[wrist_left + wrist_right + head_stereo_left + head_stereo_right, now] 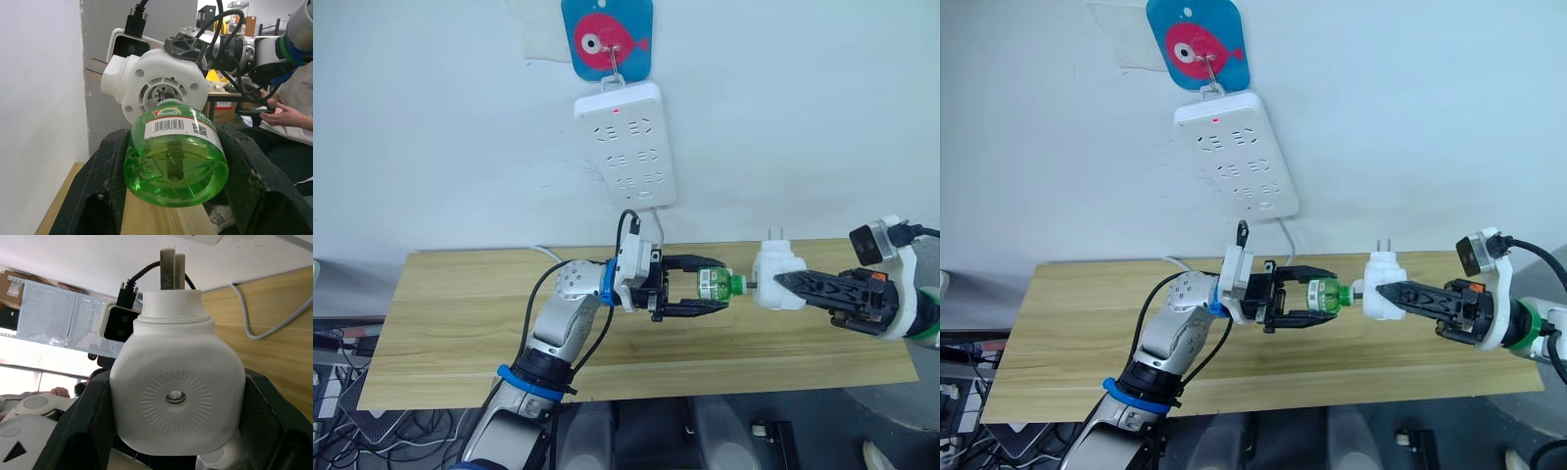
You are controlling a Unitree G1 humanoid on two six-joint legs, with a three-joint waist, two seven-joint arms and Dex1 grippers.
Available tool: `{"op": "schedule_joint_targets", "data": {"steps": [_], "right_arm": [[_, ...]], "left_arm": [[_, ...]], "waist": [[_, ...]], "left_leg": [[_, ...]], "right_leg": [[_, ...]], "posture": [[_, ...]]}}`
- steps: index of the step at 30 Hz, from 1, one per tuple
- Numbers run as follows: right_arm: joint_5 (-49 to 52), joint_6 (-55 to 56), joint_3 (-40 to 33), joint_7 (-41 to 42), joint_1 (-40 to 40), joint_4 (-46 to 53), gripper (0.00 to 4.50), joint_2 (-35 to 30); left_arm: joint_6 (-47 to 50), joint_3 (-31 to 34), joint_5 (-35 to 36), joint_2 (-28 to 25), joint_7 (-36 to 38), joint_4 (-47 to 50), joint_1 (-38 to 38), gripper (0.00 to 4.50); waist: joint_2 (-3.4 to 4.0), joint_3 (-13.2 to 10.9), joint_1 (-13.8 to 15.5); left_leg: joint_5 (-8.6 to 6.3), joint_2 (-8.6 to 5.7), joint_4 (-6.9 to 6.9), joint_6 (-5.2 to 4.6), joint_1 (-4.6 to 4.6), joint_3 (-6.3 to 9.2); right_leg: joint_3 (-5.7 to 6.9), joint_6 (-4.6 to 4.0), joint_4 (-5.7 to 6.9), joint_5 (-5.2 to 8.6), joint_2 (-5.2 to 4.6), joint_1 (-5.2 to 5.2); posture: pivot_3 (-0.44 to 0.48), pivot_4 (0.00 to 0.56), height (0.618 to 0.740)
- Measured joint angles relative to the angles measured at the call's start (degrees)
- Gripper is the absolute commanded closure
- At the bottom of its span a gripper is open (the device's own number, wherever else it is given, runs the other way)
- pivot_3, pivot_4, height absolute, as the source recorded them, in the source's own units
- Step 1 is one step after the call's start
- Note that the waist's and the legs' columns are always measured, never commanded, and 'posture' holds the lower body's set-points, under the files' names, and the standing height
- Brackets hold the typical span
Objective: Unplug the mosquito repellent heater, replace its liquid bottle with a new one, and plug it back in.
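lab/workshop | pegboard wall (58,318) | cardboard boxes (222,105) | seated person (288,115)

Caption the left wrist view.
Left gripper holds the green liquid bottle at the mosquito repellent heater socket.

Green liquid bottle (176,161): clear green plastic, white barcode label, base toward camera, clamped between two black fingers (98,196) of left gripper (177,188). Neck directed into vented side of mosquito repellent heater (156,83), white, rounded, prongs projecting sideways. Behind heater: right gripper (188,46), black, with cables. Wooden table (161,220) beneath. Person's hand (286,115) at far side.
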State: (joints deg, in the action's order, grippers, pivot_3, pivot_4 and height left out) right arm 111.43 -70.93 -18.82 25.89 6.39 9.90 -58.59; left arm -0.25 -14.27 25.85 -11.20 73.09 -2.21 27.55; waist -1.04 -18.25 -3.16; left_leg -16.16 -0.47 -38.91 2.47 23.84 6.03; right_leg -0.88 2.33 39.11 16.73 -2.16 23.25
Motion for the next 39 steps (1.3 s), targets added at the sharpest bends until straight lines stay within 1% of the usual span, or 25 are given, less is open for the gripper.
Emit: {"op": "schedule_joint_targets", "data": {"steps": [8,15,19,21,22,31,32,36,39], "right_arm": [[0.0,0.3,0.0,0.4,-1.4,1.0,1.53,-1.9],[0.0,0.6,0.9,0.3,-1.1,1.0,1.53,-2.1],[0.0,0.7,1.7,0.1,-0.1,1.0,1.53,-1.9],[0.0,0.5,2.5,0.0,0.1,1.3,1.53,-1.6],[0.0,0.6,2.6,-0.1,0.1,1.3,1.53,-1.6],[0.0,1.0,2.8,-2.3,0.1,2.2,1.53,-0.1],[0.0,1.2,3.0,-2.5,0.1,2.7,1.53,0.2],[0.0,2.5,3.6,-3.7,0.4,3.5,1.53,1.1],[0.0,3.5,4.4,-6.4,1.4,4.3,1.53,1.9]], "left_arm": [[0.0,0.0,-0.2,0.1,0.0,-0.1,0.2,2.21],[0.0,0.0,-0.3,-0.1,0.2,-0.1,0.0,2.21],[-0.3,-0.2,-0.5,-0.2,0.3,-0.1,-0.3,2.21],[-0.3,-1.3,-0.5,-0.1,0.4,0.1,-0.3,2.21],[-0.3,-1.4,-0.6,0.0,0.4,0.1,-0.4,2.21],[-1.4,-1.4,-1.3,-0.3,0.5,0.1,-0.4,2.21],[-1.6,-1.4,-1.5,-0.2,0.5,0.1,-0.4,2.21],[-2.3,-1.3,-1.8,-0.4,0.5,0.0,-0.5,2.21],[-2.7,-0.8,-2.2,-0.8,0.1,-0.2,-0.6,2.21]], "waist": [[0.00,0.0,0.0],[0.00,0.0,0.0],[0.00,0.0,0.0],[0.00,0.0,0.0],[0.00,0.0,0.0],[0.02,0.0,0.0],[0.02,0.0,0.0],[0.04,0.0,0.0],[0.03,0.0,0.0]], "left_leg": [[0.00,0.00,0.00,0.00,0.00,-0.01],[0.00,0.00,0.00,0.00,0.00,0.00],[0.00,0.00,0.00,0.00,-0.01,-0.01],[0.00,-0.01,0.00,0.00,0.01,0.00],[0.00,0.00,0.00,0.00,0.01,0.00],[0.00,0.00,0.00,0.01,0.00,0.00],[0.00,0.00,0.00,0.01,0.00,0.00],[0.01,0.00,0.00,0.01,-0.01,-0.01],[0.01,0.01,0.00,0.01,-0.01,0.01]], "right_leg": [[-0.01,0.00,0.00,0.00,0.00,0.00],[0.00,0.00,0.00,0.00,0.00,0.00],[0.00,0.00,0.00,0.00,0.00,0.00],[0.00,0.00,-0.01,0.00,0.00,0.00],[0.00,0.00,-0.01,0.00,0.00,0.00],[0.00,0.00,-0.01,0.00,0.00,0.00],[0.01,0.00,-0.01,0.00,0.00,0.00],[0.00,0.00,0.00,0.00,0.00,0.00],[0.02,0.00,0.00,0.00,0.00,0.00]], "posture": [[-0.084,0.331,0.740],[-0.083,0.323,0.740],[-0.082,0.320,0.740],[-0.082,0.320,0.740],[-0.083,0.312,0.740],[-0.082,0.311,0.740],[-0.081,0.301,0.740],[-0.081,0.301,0.740],[-0.089,0.303,0.740]]}}
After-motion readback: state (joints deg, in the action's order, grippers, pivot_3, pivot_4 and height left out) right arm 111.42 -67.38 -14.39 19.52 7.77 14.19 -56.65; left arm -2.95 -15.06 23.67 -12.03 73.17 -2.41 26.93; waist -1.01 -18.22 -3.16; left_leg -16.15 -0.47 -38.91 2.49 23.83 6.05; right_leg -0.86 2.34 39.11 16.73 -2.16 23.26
